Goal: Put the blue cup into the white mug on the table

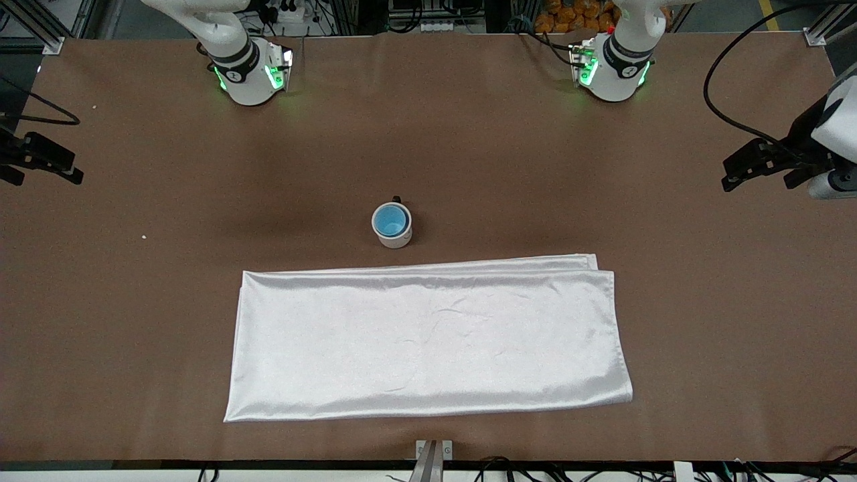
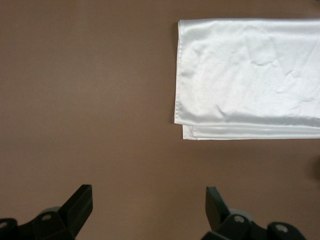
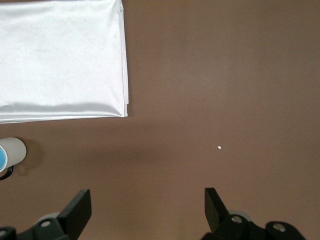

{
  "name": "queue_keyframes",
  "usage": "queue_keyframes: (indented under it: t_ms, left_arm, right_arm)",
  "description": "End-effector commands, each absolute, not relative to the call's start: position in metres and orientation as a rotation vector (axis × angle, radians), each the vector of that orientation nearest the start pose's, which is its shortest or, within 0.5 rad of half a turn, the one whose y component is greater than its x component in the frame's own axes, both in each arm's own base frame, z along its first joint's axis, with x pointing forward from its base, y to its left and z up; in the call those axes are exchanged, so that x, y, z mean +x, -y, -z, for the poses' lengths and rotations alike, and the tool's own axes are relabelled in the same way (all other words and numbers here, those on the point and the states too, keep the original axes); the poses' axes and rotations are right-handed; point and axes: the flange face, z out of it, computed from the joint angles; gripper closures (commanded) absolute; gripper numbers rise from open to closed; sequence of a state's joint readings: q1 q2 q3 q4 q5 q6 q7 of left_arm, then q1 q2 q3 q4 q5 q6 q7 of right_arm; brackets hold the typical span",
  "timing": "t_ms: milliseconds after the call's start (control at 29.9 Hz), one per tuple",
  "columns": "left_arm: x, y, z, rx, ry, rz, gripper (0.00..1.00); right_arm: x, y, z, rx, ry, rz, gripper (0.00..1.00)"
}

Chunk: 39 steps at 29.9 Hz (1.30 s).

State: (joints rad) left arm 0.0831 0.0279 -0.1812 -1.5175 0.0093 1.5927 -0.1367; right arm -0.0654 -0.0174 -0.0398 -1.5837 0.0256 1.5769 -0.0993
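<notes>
White satin-like cloth (image 1: 428, 341) lies nearest the front camera, folded flat on the brown surface (image 1: 134, 301). Just past its farther edge stands the mug (image 1: 393, 234), upright, and the blue cup (image 1: 391, 219) already sits inside it, mouth up, its rim ringed by the mug's white wall. The long axis of both runs straight up from the surface, and the mug's small black handle points away from the front camera, toward the robots' bases.

You can judge the placing as done: nothing is left to carry.

Both arms wait well apart from the mug, one at each end of the surface. The right hand (image 3: 147, 210) hangs over bare surface toward the right arm's end with its fingers apart and nothing between them; its wrist view catches the mug lying off to the side, well clear of the fingers. The left hand (image 2: 149, 207) hangs over bare surface at the left arm's end, fingers likewise spread and empty, with only a corner of the cloth in sight.

If you must reach again, neither hand looks clearly nearer to the mug.
</notes>
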Motion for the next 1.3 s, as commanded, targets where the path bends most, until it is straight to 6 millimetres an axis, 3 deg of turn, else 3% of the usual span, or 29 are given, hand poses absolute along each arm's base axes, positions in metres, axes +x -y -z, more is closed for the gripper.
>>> queue_keyframes:
  t_ms: [0, 1269]
  left_arm:
    - [0.5559, 0.0501, -0.6432, -3.115, 0.020, 0.081, 0.00]
    - [0.5465, 0.0497, -0.6505, -3.121, 0.020, 0.061, 0.00]
  right_arm:
    - [0.5414, 0.0569, -0.6357, -3.102, -0.016, 0.026, 0.00]
    - [0.5418, 0.0571, -0.6341, -3.103, -0.014, 0.021, 0.00]
